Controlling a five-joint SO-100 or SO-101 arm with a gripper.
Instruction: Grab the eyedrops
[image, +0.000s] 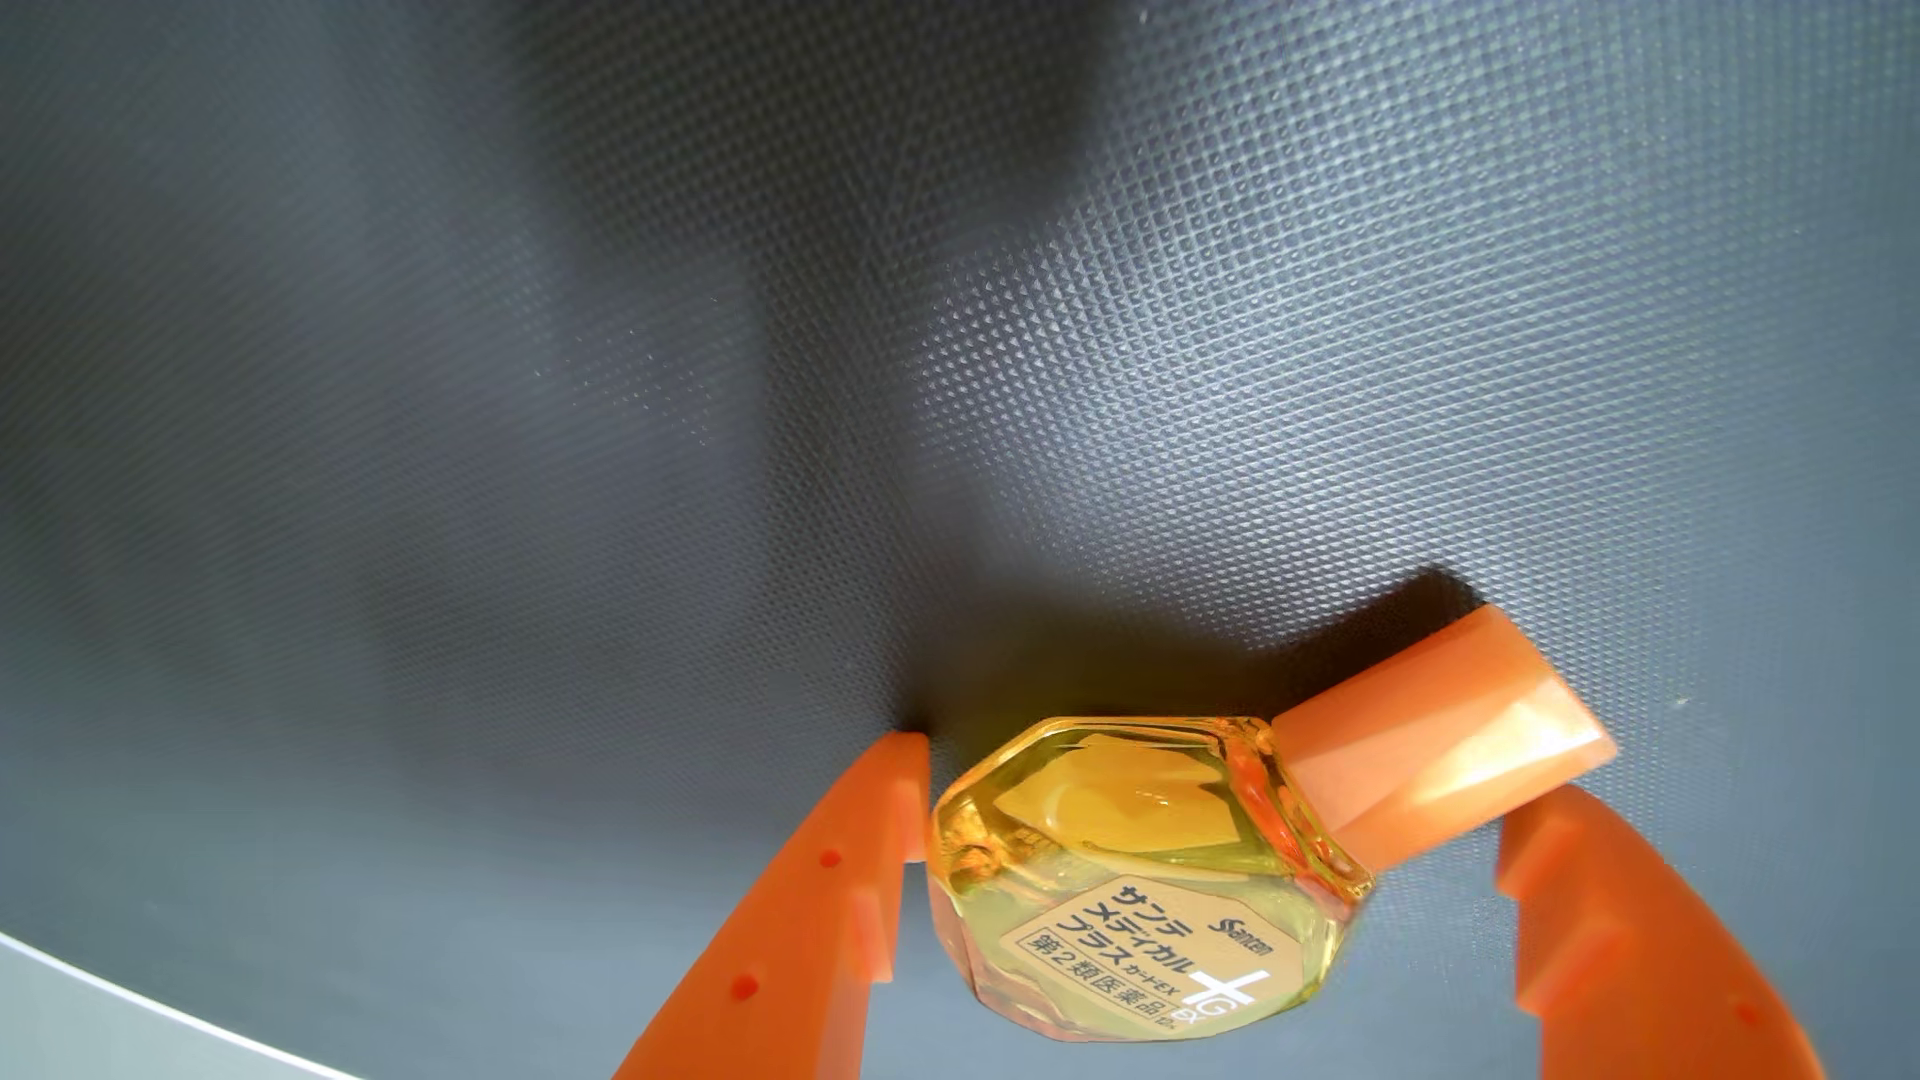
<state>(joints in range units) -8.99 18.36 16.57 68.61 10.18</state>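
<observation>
Eyedrops (1143, 883) lie flat on the dark mat (935, 363), cap (1444, 748) up-right in the wrist view, between the wide-open, empty gripper (1216, 841). Better to close squarely on the amber body, clear of the angled cap.

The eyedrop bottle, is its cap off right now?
No, the eyedrop bottle lies on the dark mat with its orange cap on, between the open fingers of the gripper.
</observation>
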